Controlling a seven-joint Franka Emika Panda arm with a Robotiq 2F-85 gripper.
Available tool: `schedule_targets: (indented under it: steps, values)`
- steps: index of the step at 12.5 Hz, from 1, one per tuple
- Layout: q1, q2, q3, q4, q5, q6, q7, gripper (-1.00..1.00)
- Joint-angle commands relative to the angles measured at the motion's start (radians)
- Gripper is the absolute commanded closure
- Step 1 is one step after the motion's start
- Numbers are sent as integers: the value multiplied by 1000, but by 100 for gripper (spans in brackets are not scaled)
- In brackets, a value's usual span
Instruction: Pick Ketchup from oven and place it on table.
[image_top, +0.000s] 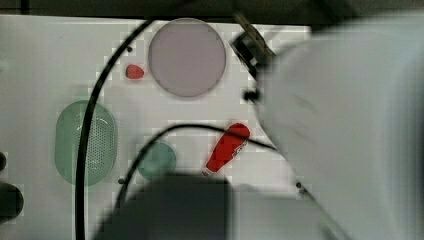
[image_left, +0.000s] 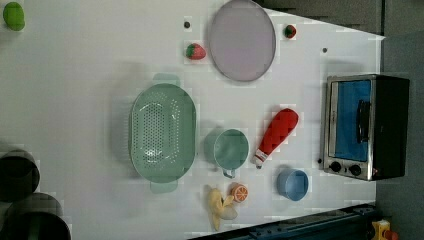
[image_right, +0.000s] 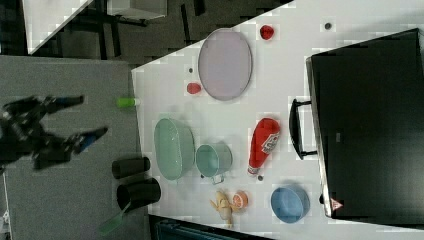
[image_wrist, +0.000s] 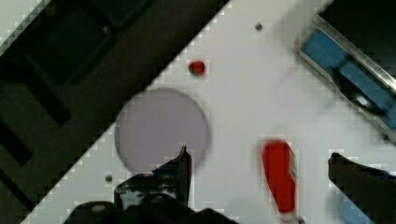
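The Ketchup (image_left: 276, 134) lies flat on the table (image_left: 75, 75), outside the closed oven (image_left: 365, 127) and just beside its door, cap end toward the cup (image_left: 230, 149). Its long axis runs slantwise along the oven front. The gripper (image_wrist: 259, 161) hangs above with fingers spread wide, empty, the bottle lying between them in the wrist view, lengthwise to the gap.

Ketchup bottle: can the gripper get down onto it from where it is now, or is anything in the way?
Probably yes. The ketchup bottle lies flat on the table, apart from the mug, blue bowl and oven, with nothing over it. In the wrist view the gripper has its fingers spread wide above it.
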Motion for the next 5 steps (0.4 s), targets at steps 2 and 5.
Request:
schedule_targets:
  steps: [2,5]
  values:
    - [24,88,4,-33,1,-62,37,-100]
    - [24,89,5,-31,1,-63,37,-100]
